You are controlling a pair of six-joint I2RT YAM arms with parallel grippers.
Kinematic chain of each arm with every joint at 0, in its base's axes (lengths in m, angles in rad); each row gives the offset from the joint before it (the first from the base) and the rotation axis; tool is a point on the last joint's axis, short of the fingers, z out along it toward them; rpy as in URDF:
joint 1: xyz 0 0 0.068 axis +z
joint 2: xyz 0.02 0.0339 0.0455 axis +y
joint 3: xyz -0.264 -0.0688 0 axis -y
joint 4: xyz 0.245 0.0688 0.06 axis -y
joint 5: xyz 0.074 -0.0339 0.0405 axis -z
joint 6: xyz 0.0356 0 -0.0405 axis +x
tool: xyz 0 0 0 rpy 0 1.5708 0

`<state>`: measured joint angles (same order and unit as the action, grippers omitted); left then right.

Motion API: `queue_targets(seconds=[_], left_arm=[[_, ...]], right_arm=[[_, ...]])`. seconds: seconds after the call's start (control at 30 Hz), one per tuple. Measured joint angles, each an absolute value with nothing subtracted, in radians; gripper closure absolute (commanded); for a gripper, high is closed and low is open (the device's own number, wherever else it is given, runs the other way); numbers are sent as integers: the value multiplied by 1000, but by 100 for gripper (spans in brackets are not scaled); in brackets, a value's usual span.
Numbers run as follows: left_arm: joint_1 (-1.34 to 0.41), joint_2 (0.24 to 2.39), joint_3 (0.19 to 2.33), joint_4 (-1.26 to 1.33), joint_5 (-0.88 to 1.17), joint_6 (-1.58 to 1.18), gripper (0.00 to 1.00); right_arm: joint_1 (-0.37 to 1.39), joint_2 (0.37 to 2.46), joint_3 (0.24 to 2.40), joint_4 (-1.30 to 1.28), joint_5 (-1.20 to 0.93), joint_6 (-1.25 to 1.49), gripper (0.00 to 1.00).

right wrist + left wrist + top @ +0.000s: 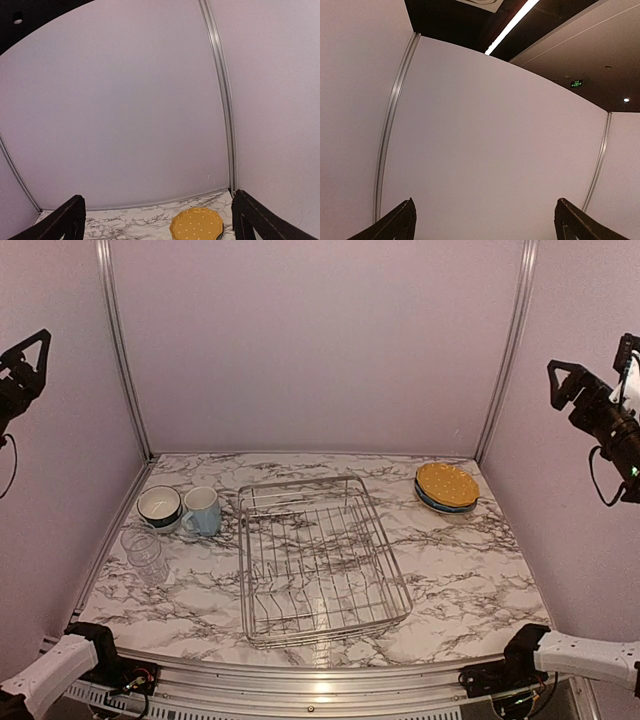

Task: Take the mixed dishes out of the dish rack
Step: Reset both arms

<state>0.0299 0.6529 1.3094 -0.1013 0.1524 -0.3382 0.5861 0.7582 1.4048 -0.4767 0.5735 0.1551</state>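
Left gripper (487,224) sits high at the upper left edge of the top view, jaws wide apart, nothing between them; its wrist view shows only wall and ceiling. Below it on the table (470,580), left side: dark-teal-and-white bowl (159,505), light blue mug (203,510) touching it on the right, two clear glasses (145,555) just nearer the bottom of the frame. Centre: dish rack (243,560), long axis running bottom to top of the frame. No dish shows on its prongs, so unloading looks done. Right of it, well apart, yellow plate (447,484) tops a stack with a blue plate (435,502) under it. Right gripper (160,220) is high at the upper right edge, jaws also spread and empty, aimed toward the plates. The rack lies down and inward from both grippers, roughly midway; neither arm is clearly nearer.
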Motion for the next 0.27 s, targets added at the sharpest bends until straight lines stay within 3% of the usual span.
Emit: queue_targets(seconds=[0.27], left_arm=[[30, 659, 1246, -86, 148, -368, 1]], right_arm=[[586, 701, 1348, -421, 558, 104, 1]])
